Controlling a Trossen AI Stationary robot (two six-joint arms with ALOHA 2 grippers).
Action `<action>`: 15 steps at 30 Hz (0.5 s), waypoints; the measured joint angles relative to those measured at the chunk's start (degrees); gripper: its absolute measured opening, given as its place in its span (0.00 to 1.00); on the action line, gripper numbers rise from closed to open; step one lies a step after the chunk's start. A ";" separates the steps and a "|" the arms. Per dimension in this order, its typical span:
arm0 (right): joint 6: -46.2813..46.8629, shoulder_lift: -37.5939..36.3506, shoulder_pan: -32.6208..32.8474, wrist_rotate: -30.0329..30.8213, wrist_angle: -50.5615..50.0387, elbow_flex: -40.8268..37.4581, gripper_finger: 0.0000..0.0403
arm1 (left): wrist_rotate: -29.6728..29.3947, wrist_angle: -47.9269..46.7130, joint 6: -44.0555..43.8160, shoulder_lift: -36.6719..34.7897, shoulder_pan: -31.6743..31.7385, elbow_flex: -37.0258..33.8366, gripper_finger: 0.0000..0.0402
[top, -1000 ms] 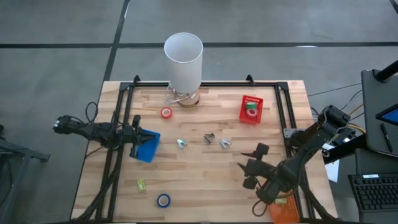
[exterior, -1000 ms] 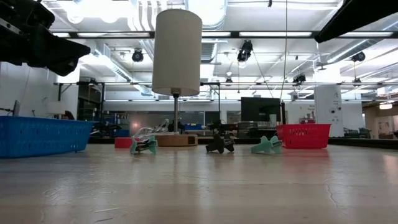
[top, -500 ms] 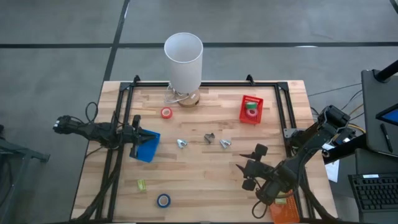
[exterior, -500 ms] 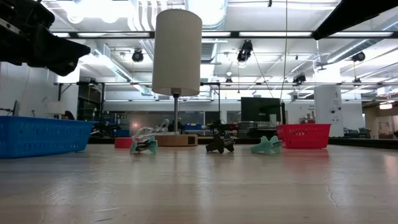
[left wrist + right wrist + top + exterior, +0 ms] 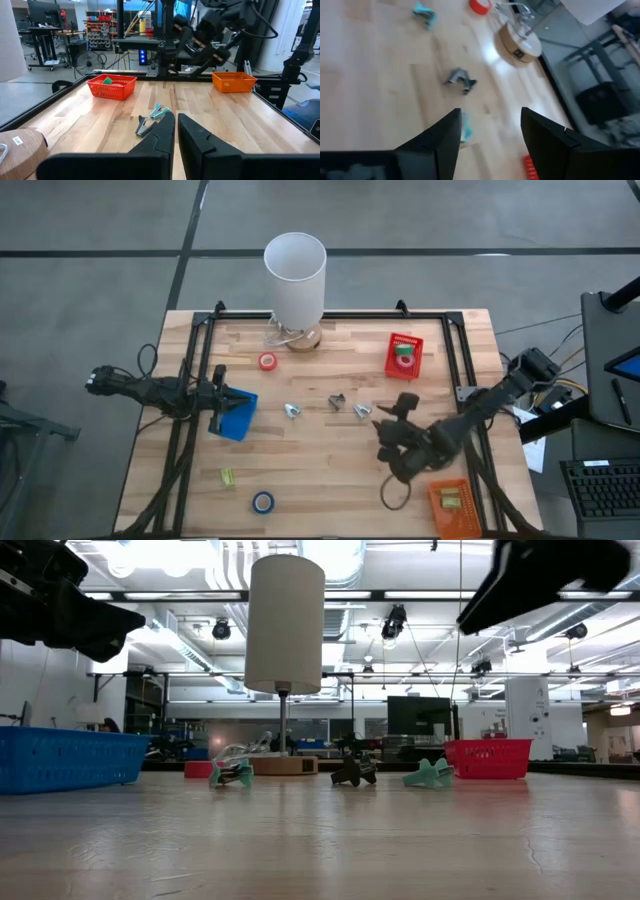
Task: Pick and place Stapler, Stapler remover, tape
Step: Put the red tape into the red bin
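Three staple removers lie mid-table: a pale one [image 5: 291, 411], a dark one [image 5: 337, 402] and a teal one [image 5: 362, 410]. A red tape roll [image 5: 267, 361] lies near the lamp, and a blue roll [image 5: 263, 502] near the near edge. A green roll [image 5: 404, 361] sits in the red bin [image 5: 392, 368]. A small yellow-green stapler [image 5: 227, 476] lies near left. My right gripper [image 5: 388, 427] hovers open just right of the teal remover [image 5: 465, 131], which shows between its fingers [image 5: 440, 142]. My left gripper [image 5: 176, 132] is shut, above the blue bin [image 5: 236, 420].
A lamp with a white shade [image 5: 295, 272] stands on a wooden base [image 5: 517, 42] at the far edge. An orange bin [image 5: 455, 506] holding a small yellow-green thing sits at the near right corner. A black frame [image 5: 452, 340] runs around the table.
My right gripper has moved a little way over bare table toward the table's left and far edge, ending beside the teal staple remover. The orange bin now shows in full. Nothing on the table has moved.
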 joint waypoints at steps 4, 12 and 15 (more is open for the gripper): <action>-5.29 0.01 -5.83 -0.30 0.48 -0.35 0.47 | 0.00 0.00 0.02 0.00 0.00 0.00 0.06; -14.49 0.00 -17.40 -5.71 0.58 -0.45 0.46 | 0.01 0.00 0.02 0.00 0.00 0.00 0.06; -17.15 0.01 -20.62 -7.10 1.01 -0.49 0.46 | 0.01 0.00 0.02 0.00 0.00 0.00 0.06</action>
